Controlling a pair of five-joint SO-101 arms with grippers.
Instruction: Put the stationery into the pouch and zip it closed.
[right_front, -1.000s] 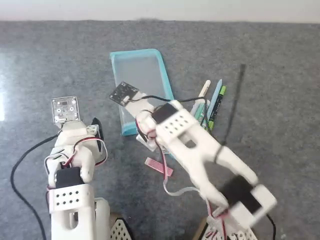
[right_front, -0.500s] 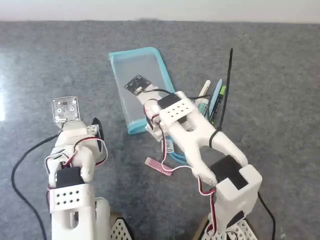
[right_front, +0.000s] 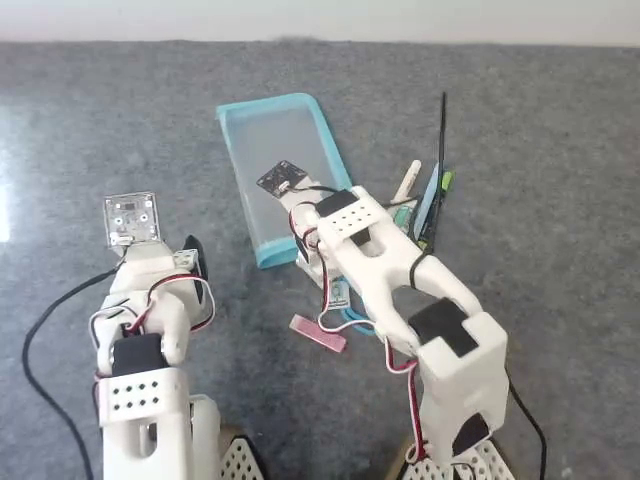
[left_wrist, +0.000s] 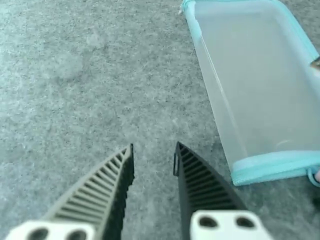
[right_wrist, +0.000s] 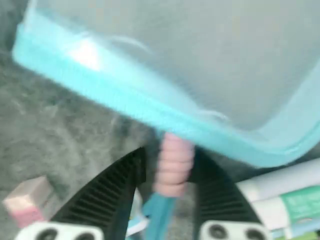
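Jaws on your right gripper (right_wrist: 169, 152) are closing on the pouch's teal pull strap, around its pink ribbed piece. Directly ahead of those jaws, the strap's pink ribbed end meets the teal zipper edge of the pouch (right_wrist: 200, 60). The pouch is a clear, flat sleeve with teal trim. It lies on the grey table (left_wrist: 75, 75) and stretches away from the jaw tips. Off to one side of the right jaws, near them but apart, lies a pink eraser (right_wrist: 27, 202). On the opposite side, just beyond the other jaw, the pens (right_wrist: 280, 192) lie in a bundle near the pouch's corner.

Your left gripper (left_wrist: 154, 146) is released, its two ribbed jaws standing slightly apart with bare table showing between them. The short end of the pouch lies ahead of these jaws and off to one side, not touching them. In the high view, your left jaws sit well apart from your right ones, with that short end of the pouch closer to the right pair.
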